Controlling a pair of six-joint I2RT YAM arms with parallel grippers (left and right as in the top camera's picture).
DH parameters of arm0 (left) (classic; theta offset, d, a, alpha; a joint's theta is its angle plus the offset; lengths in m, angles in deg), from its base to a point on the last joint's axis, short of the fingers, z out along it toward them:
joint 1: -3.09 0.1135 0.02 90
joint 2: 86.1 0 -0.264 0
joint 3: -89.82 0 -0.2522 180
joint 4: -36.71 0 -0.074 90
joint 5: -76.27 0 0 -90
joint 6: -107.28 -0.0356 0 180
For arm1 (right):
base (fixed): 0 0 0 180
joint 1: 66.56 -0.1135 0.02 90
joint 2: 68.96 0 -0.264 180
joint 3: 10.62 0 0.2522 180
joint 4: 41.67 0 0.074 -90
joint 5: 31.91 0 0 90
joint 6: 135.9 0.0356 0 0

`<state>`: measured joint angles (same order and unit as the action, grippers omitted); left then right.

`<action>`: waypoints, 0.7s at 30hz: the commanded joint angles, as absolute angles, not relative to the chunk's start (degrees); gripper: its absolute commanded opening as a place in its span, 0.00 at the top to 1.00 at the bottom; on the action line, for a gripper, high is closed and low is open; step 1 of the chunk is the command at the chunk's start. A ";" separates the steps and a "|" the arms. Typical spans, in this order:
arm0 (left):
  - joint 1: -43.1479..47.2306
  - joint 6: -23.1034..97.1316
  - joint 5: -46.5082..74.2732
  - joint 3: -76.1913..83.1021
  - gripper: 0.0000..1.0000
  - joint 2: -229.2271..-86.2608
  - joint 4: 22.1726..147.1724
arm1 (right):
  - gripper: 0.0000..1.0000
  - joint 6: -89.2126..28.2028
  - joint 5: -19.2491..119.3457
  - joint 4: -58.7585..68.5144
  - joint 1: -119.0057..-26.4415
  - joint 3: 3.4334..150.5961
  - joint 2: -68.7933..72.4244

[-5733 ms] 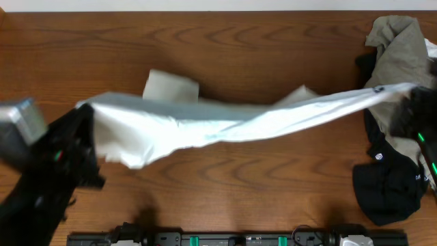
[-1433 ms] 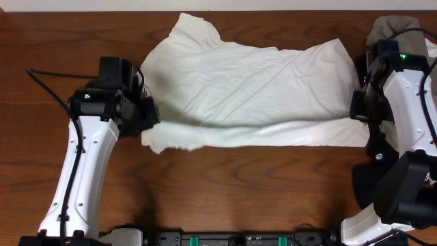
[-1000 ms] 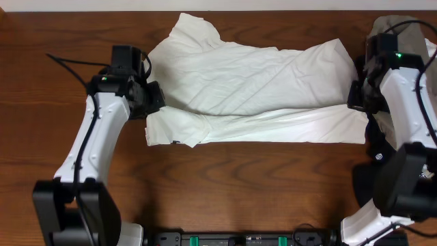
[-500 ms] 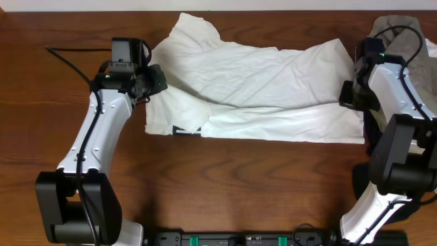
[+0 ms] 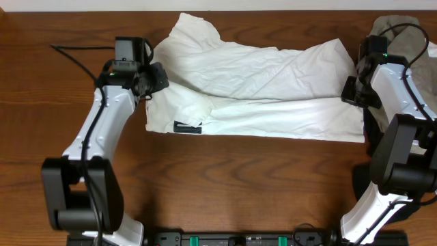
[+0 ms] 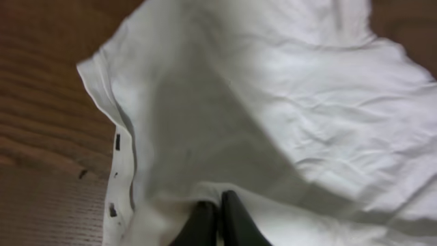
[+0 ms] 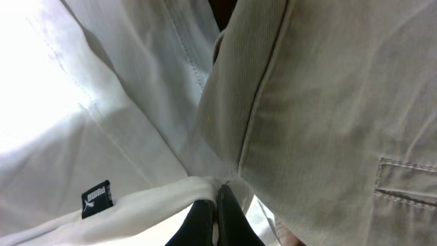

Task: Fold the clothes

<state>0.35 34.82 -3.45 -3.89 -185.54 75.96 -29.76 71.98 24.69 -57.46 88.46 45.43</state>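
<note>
White cotton T-shirt (image 5: 273, 89) is lying lengthwise across the far half of the wooden table (image 5: 225, 184). Its right end is reaching the grey-olive garment (image 5: 403, 34).

Step in hand: the lengthwise fold, judged to be nearing its end. The left gripper (image 5: 156, 80) is pinching a fold of cloth at the shirt's left edge, its fingers almost together. The right gripper (image 5: 349, 92) is clamping the white hem at the right edge, jaws closed.

Next move: probably laying the carried edge flat and level at both ends, then letting go without dragging the cloth.

Change from about a second earlier: both grippers are sitting farther toward the back of the table, the near edge is lying straighter, and a black print patch (image 5: 188, 127) is showing near the left corner.
</note>
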 commanded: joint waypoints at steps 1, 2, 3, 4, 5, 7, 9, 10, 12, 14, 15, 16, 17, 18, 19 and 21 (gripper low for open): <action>0.11 34.97 -3.91 -4.00 0.71 -187.09 76.09 | 0.96 -28.52 73.05 24.10 -57.08 88.46 45.82; 0.11 34.97 -3.93 -4.00 0.64 -187.11 76.12 | 0.91 -28.54 73.07 23.90 -57.08 88.46 45.82; 0.13 34.97 -3.93 -4.00 0.58 -187.09 76.09 | 0.84 -28.54 73.10 23.82 -57.08 88.46 45.82; 0.13 34.97 -3.93 -4.00 0.54 -187.04 76.05 | 0.79 -28.56 73.10 23.73 -57.06 88.46 45.82; 0.17 34.95 -3.95 -3.98 0.52 -187.04 76.05 | 0.75 -28.56 73.10 23.71 -57.08 88.46 45.82; 0.17 34.95 -3.93 -3.98 0.51 -187.04 76.27 | 0.70 -28.54 73.07 23.71 -57.08 88.46 45.82; 0.17 34.95 -3.93 -3.98 0.51 -187.04 76.81 | 0.69 -28.56 73.07 23.71 -57.08 88.46 45.82; 0.17 34.93 -3.95 -3.98 0.51 -187.04 77.16 | 0.69 -28.56 73.10 23.71 -57.08 88.46 45.82; 0.19 34.90 -3.97 -3.98 0.50 -187.04 78.28 | 0.70 -28.63 73.07 23.82 -57.08 88.46 45.82; 0.30 34.90 -4.00 -3.98 0.50 -187.04 80.01 | 0.72 -28.80 73.01 24.21 -57.11 88.46 45.82; 0.35 34.95 -4.22 -3.98 0.50 -187.04 81.38 | 0.74 -28.82 72.77 24.63 -57.15 88.46 45.82; 0.46 34.95 -4.43 -3.98 0.50 -187.04 82.85 | 0.75 -28.84 72.66 25.11 -57.22 88.46 45.82; 0.63 34.95 -4.43 -3.98 0.50 -187.04 84.64 | 0.78 -28.84 72.57 25.81 -57.26 88.46 45.82; 0.76 34.95 -4.43 -3.98 0.50 -187.04 86.39 | 0.81 -29.06 72.35 26.26 -57.33 88.46 45.82; 0.98 34.97 -4.41 -3.98 0.50 -187.04 88.55 | 0.82 -30.02 71.74 26.61 -57.35 88.41 45.82; 1.40 34.99 -4.41 -4.00 0.50 -187.04 92.68 | 0.84 -31.88 69.75 26.77 -57.39 88.02 45.82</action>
